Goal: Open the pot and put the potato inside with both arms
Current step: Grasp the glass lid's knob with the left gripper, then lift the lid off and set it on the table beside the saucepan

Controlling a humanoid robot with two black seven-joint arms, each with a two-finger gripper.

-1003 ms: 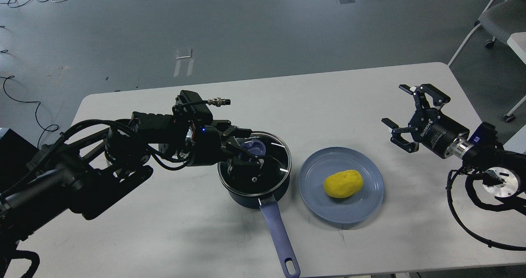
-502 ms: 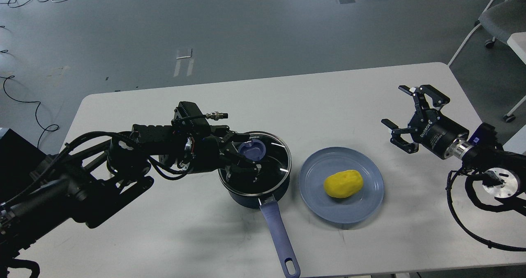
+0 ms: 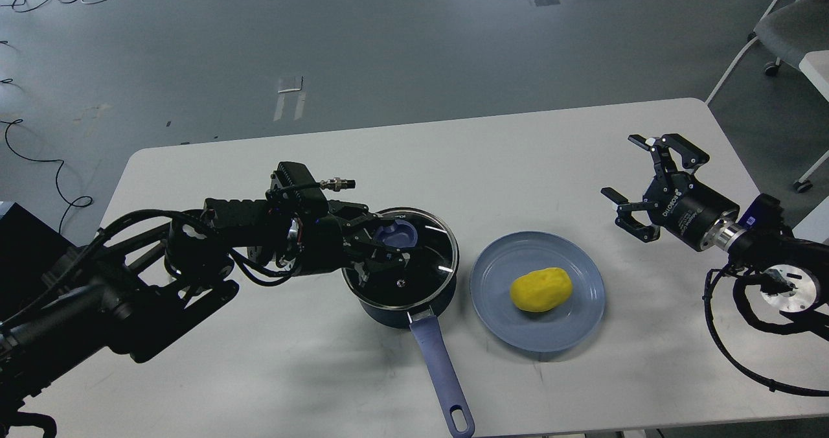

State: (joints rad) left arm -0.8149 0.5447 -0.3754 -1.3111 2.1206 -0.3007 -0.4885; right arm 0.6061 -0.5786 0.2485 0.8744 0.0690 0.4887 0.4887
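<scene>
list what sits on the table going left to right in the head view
left gripper over the lid's knob → pot → plate carrying the potato → right gripper with its jaws spread

The pot [image 3: 403, 295] is dark navy with a periwinkle-blue handle and a blue knob [image 3: 396, 234] on its clear glass lid; the potato [image 3: 541, 289] is bright yellow on a blue-grey plate [image 3: 583, 321]; my right gripper [image 3: 638, 179] is black with white lettering; my bench [image 3: 259, 373] is pale grey-white
</scene>
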